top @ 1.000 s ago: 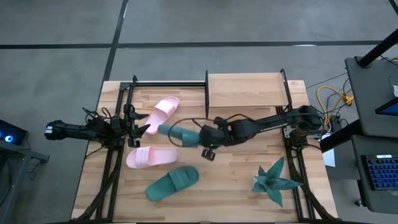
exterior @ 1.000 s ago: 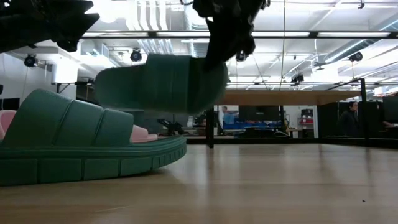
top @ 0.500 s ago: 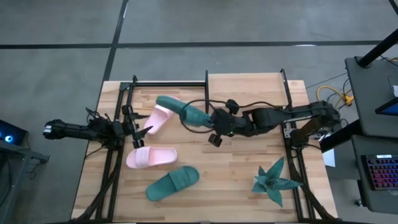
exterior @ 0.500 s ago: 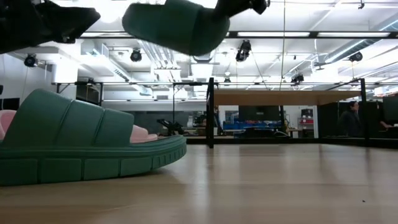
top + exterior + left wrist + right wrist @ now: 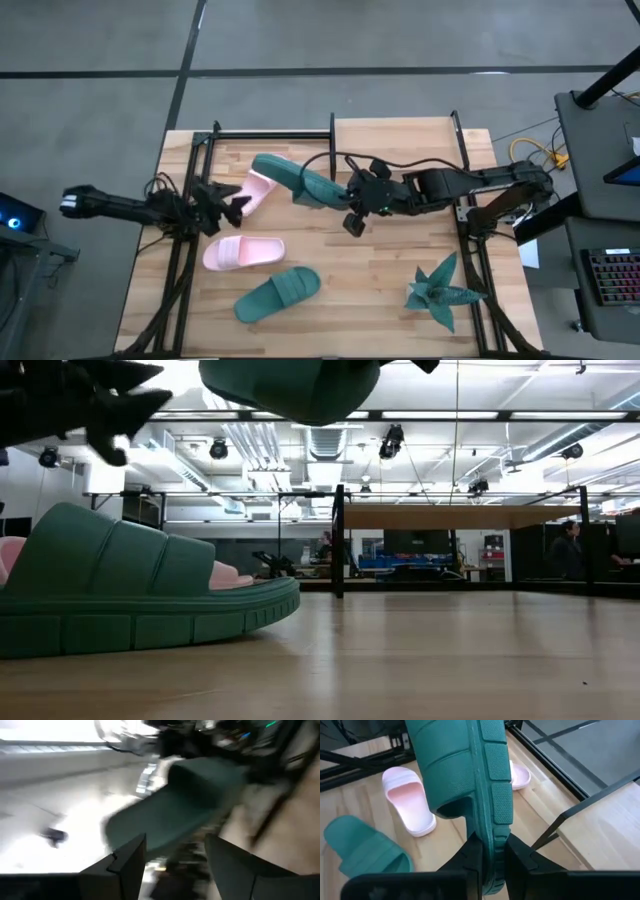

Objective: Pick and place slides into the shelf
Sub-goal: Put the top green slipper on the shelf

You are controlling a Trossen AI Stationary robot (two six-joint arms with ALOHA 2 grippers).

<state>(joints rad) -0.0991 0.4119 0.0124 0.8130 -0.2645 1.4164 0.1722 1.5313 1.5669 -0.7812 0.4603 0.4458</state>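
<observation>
Right hand is clamped on the sole edge of a dark teal green foam slide sandal, carried clear of the tabletop; right wrist view shows the two dark fingers pinching the ribbed sole rim, wide strap facing the camera; sandal hangs tilted, lengthwise left-right, over the middle-far part of the tabletop, just left of the small light wood shelf board with thin black metal uprights; its left end overlaps one pale pink foam slide below it in the high view; in the low view only its underside shows at the top of frame, well above the surface.

Left hand sits at the left side of the tabletop, just beside that same pink slide, fingers apart and holding nothing; its wrist view is blurred but shows the lifted teal sandal ahead.

Other slides: second pale pink slide lies flat near-left, lengthwise left-right; second dark teal green slide lies flat just nearer than it, slightly angled; it fills the left of the low view, a bit of pink showing behind it.

Shelf board is at the far edge, right of centre, no sandals on it.

Teal spiky star-shaped plant sits at the near-right corner, well apart from the slides.
</observation>
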